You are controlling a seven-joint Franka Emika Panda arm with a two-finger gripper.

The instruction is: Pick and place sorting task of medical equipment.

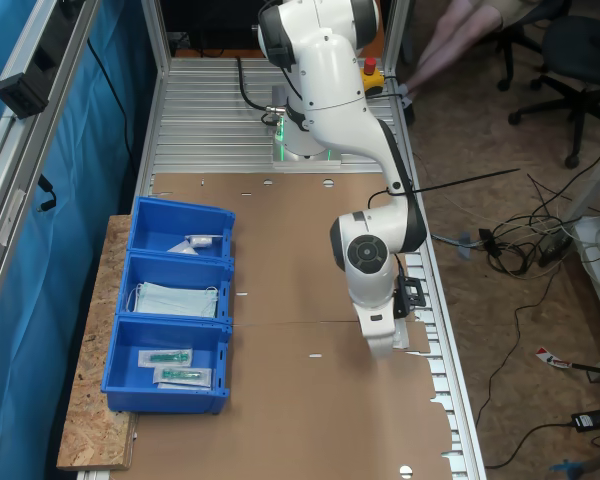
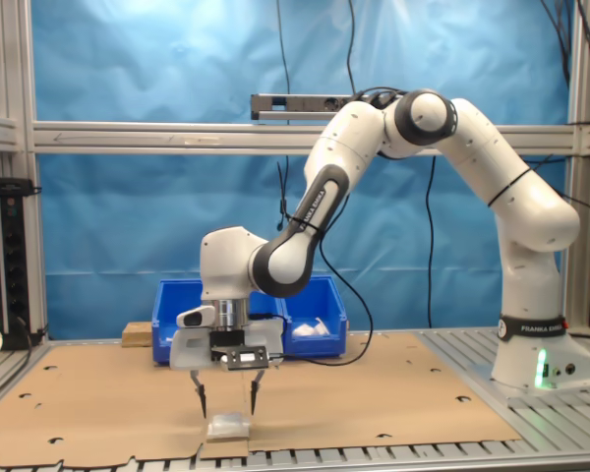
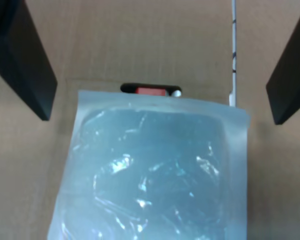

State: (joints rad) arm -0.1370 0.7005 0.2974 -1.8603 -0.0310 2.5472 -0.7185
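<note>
A small white soft packet (image 2: pixel 228 425) of medical equipment lies flat on the brown cardboard (image 2: pixel 98 403), close to the sheet's near edge in the second exterior view. My gripper (image 2: pixel 227 405) hangs just above it, open, one dark finger (image 2: pixel 201 397) on each side and neither touching it. In the wrist view the packet (image 3: pixel 150 170) lies between the two black fingers (image 3: pixel 20 65), with the gripper (image 3: pixel 160 117) spread wide around it. From the first exterior view the white hand (image 1: pixel 378 325) covers the packet, near the cardboard's edge at the first exterior view's right.
A blue three-part bin (image 1: pixel 140 218) stands at the first exterior view's left: one part holds a white packet (image 1: pixel 195 243), the middle pale blue masks (image 1: pixel 175 298), the last clear packets with green sticks (image 1: pixel 175 365). The slotted table rail (image 1: pixel 442 380) runs beside the gripper.
</note>
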